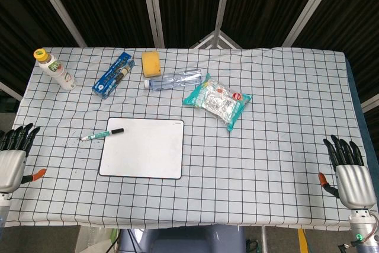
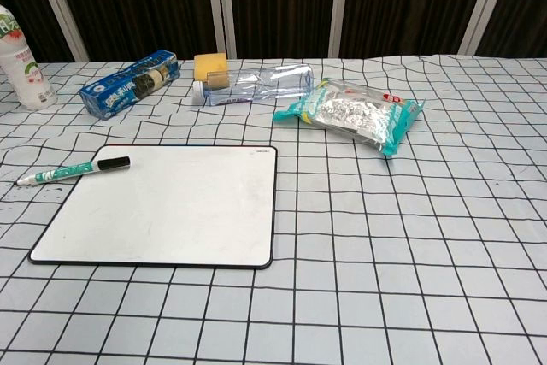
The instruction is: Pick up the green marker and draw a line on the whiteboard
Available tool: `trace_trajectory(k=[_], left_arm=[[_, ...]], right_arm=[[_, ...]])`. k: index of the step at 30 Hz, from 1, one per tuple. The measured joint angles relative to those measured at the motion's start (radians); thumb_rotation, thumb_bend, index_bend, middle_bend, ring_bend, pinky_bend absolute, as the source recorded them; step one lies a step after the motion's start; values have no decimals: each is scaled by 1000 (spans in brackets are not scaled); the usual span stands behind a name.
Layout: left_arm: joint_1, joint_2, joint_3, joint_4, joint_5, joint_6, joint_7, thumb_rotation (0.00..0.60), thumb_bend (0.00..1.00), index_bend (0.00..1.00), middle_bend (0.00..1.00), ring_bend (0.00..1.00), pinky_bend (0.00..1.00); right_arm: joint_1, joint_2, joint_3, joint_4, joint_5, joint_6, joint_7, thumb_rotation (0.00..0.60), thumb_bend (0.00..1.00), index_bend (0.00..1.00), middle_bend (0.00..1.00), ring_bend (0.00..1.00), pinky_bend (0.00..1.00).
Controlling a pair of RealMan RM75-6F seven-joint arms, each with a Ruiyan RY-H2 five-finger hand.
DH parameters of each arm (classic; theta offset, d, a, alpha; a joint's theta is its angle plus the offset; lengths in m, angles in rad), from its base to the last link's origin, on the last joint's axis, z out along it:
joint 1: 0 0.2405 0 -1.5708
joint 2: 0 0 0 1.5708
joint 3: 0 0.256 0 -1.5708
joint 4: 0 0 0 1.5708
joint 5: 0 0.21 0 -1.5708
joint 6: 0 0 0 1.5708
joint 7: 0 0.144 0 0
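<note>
The green marker lies across the whiteboard's top left corner, black cap on the board, tip pointing left onto the cloth. The whiteboard lies flat and blank, left of the table's middle. My left hand is raised above the table's left edge, fingers spread and holding nothing, well left of the marker. My right hand is raised above the right edge, fingers spread, empty. Neither hand shows in the chest view.
Along the back stand a white bottle with a yellow cap, a blue box, a yellow sponge, a lying clear bottle and a teal snack bag.
</note>
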Motion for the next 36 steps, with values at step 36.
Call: trace_trajectory(k=[36], left_arm=[[-478, -515, -243, 300, -730, -278, 544, 600, 389, 467, 0, 0, 53]], right_arm=[[12, 15, -2, -17, 9, -38, 80, 600, 351, 0, 0, 0, 0]])
